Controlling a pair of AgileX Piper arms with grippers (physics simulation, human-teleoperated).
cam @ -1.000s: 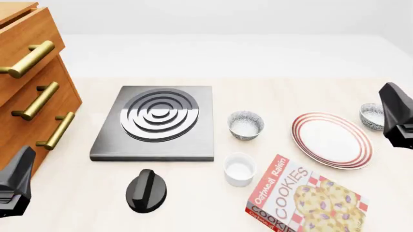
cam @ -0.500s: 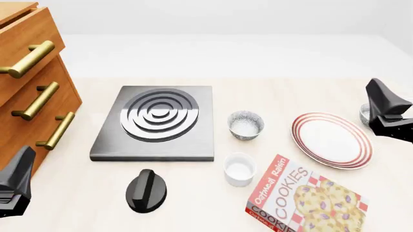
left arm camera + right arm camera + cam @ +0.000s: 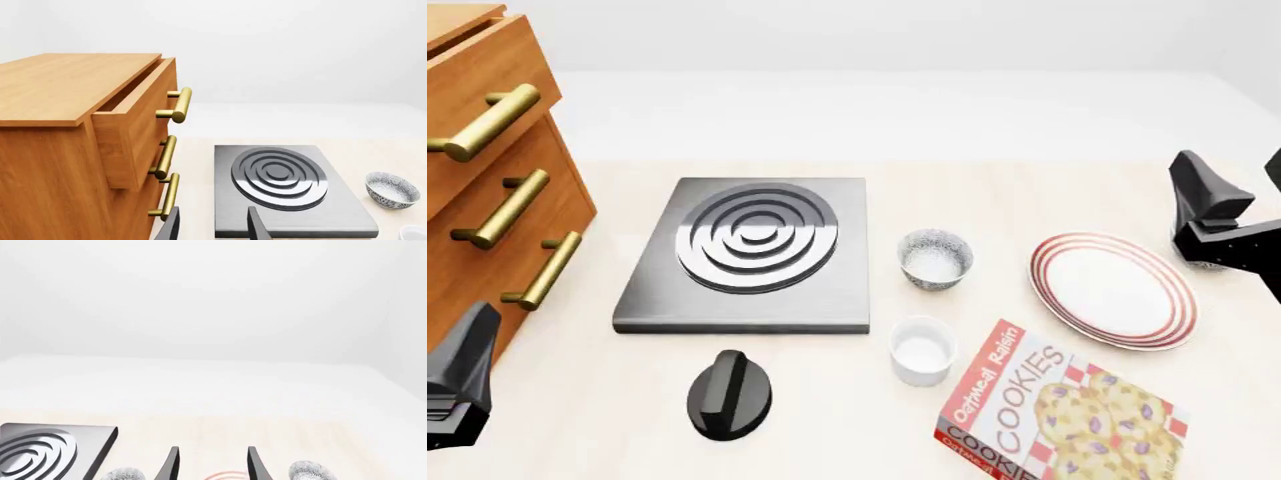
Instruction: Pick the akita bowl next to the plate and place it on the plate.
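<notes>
Pale tabletop holds a red-ringed white plate [image 3: 1113,289]; the speckled akita bowl [image 3: 308,471] sits beside it, both jaws apart.

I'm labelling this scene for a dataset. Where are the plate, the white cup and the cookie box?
plate [image 3: 1112,290]: front view, on its bare white centre.
white cup [image 3: 921,351]: front view, on its white inside.
cookie box [image 3: 1054,412]: front view, on its printed top face.

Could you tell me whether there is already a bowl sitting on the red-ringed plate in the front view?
No, the plate is bare white inside its red rings; one speckled bowl stands apart from it, beside the burner.
</notes>
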